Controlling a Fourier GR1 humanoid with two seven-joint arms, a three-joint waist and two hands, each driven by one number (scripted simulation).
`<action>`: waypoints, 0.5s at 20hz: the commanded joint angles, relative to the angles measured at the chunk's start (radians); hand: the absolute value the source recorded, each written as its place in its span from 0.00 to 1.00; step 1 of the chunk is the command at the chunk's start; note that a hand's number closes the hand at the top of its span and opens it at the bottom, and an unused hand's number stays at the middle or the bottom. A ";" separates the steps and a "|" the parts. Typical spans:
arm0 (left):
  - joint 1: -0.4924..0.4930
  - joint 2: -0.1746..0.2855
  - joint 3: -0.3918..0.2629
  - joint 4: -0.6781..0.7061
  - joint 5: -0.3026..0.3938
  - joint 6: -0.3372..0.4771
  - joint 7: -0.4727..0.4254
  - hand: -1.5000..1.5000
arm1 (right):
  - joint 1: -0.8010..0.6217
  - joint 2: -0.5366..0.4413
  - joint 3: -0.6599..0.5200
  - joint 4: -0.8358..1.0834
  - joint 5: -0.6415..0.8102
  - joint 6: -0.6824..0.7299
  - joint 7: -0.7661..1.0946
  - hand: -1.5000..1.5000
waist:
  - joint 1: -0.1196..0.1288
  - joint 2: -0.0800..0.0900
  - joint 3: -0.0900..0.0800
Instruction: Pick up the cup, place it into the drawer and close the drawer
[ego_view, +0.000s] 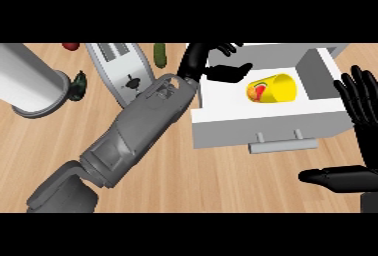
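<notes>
The yellow cup (272, 88) lay on its side inside the open white drawer (221, 125). The left hand (225, 73) hovered at the drawer's left rim, fingers relaxed and apart, just beside the cup, holding nothing. The right hand (359, 102) rested with fingers spread at the view's right edge.

A kitchen: the wooden counter (221, 180) carries a silver toaster (118, 62), a green cucumber (159, 55), a white canister (29, 82) and a white drawer (266, 126) standing open

Grey boxy forearm (140, 132), black robot hands (363, 107)
</notes>
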 joint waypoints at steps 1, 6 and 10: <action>0.015 0.000 -0.094 0.015 0.013 0.016 0.033 0.00 | 0.015 0.003 0.021 -0.002 0.012 0.013 -0.010 0.00 | -0.010 0.003 0.000; 0.015 0.000 -0.158 -0.016 0.028 0.136 0.032 0.00 | -0.044 -0.017 -0.014 0.032 0.000 0.003 -0.009 0.00 | -0.011 0.004 0.000; 0.003 0.000 -0.112 -0.029 0.065 0.105 -0.061 0.00 | -0.046 0.044 0.016 0.037 -0.089 0.025 0.000 0.00 | 0.012 0.000 -0.001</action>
